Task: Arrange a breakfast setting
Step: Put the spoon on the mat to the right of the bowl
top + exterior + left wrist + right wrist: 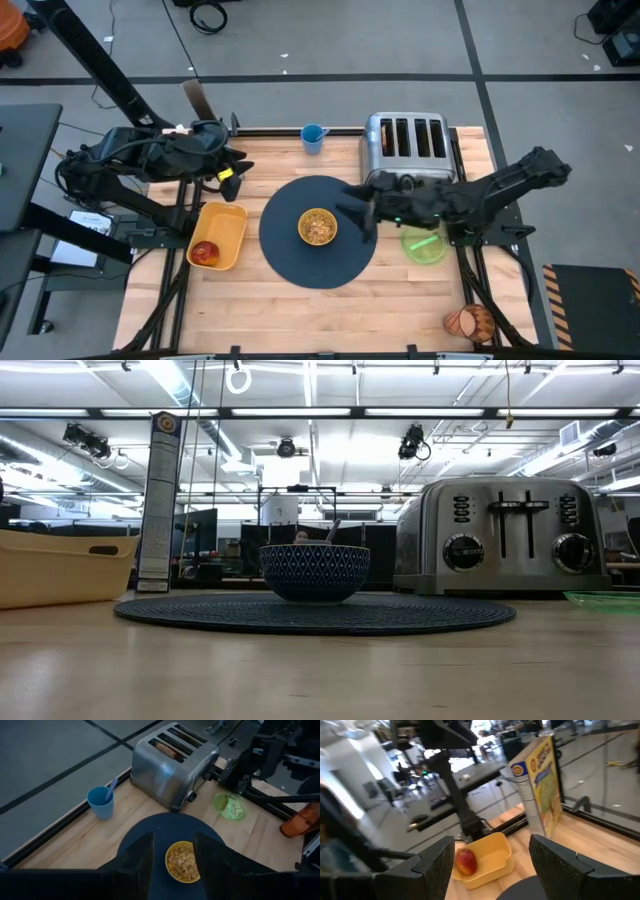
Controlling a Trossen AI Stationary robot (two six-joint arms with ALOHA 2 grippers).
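A small bowl (318, 227) of cereal stands on the round dark mat (290, 260); the low view shows its blue patterned outside (314, 572). My right gripper (352, 212) is open and empty above the mat's right part, beside the bowl. My left gripper (238, 170) is open and empty at the table's far left. The green plate (424, 245) lies right of the mat. A toast slice (167, 750) sits in a toaster slot. The red apple (205, 252) lies in a yellow tray (228, 225). The orange-brown cup (470, 322) lies on its side at the near right. A spoon handle (112, 786) sticks out of the blue cup (313, 137).
The chrome toaster (405, 142) stands at the far right, behind the plate. A cereal box (540, 785) stands at the table's far left edge. Bare wood shows along the near edge in front of the mat.
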